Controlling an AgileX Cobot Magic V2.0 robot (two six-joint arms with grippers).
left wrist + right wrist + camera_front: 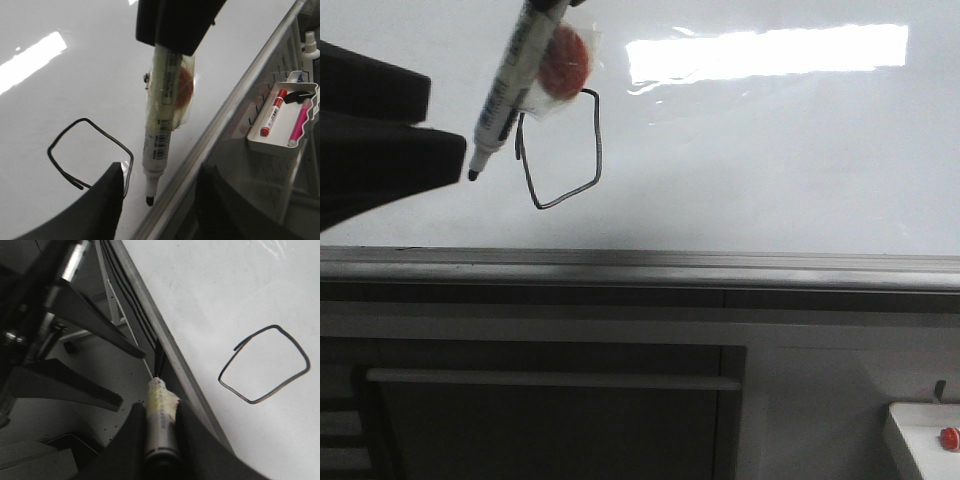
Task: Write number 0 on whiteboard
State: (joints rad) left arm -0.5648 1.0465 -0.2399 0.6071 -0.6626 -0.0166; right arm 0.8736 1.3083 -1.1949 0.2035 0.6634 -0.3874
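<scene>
The whiteboard (770, 150) fills the upper half of the front view. The number 0 (565, 150) is a thin black boxy loop on it, also in the left wrist view (90, 150) and the right wrist view (265, 365). My right gripper (161, 407) is shut on a white black-tipped marker (510, 80) and reaches in from the top of the front view (548, 6). An orange disc in clear wrap (563, 60) is taped to the marker. The marker tip (473, 175) is left of the loop; contact with the board cannot be told. My left gripper (161, 167) is open and empty, its fingers either side of the tip.
A grey metal rail (640, 265) runs along the board's lower edge. A white tray (260, 142) beside the board holds a red and a pink marker, with a spray bottle (310, 50) behind. The white tray with the end of the red marker (920, 445) sits at lower right.
</scene>
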